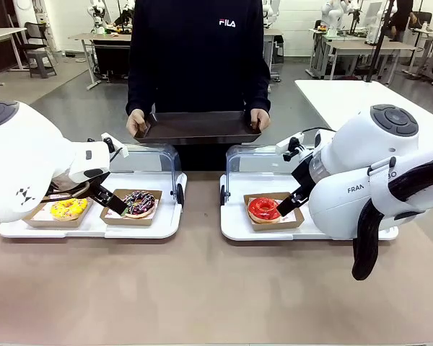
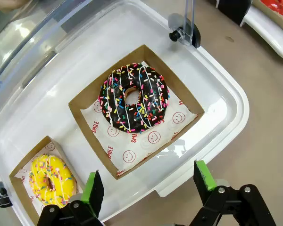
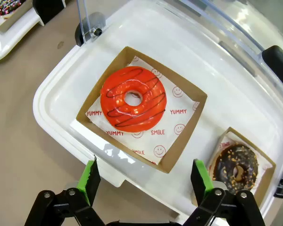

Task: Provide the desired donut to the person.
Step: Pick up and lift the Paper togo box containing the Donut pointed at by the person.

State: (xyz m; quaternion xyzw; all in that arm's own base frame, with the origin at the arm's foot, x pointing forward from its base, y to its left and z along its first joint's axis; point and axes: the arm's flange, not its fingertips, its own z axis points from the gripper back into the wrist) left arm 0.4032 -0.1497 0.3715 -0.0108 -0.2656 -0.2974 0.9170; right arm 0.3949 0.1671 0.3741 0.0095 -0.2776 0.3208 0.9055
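Left gripper [image 2: 147, 178] hangs with fingers [image 2: 93, 186] spread wide and empty, the chocolate sprinkled donut [image 2: 134, 98] in its box [image 2: 80, 106] just ahead of them; right gripper [image 3: 145, 170], equally spread, faces the red donut [image 3: 133, 99]; the person [image 1: 198, 50] holds a dark tray [image 1: 198, 127] beyond

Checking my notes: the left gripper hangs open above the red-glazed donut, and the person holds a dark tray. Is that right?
Not quite. The left wrist view shows the left gripper open above the chocolate sprinkled donut, not a red one. The person does hold the dark tray.
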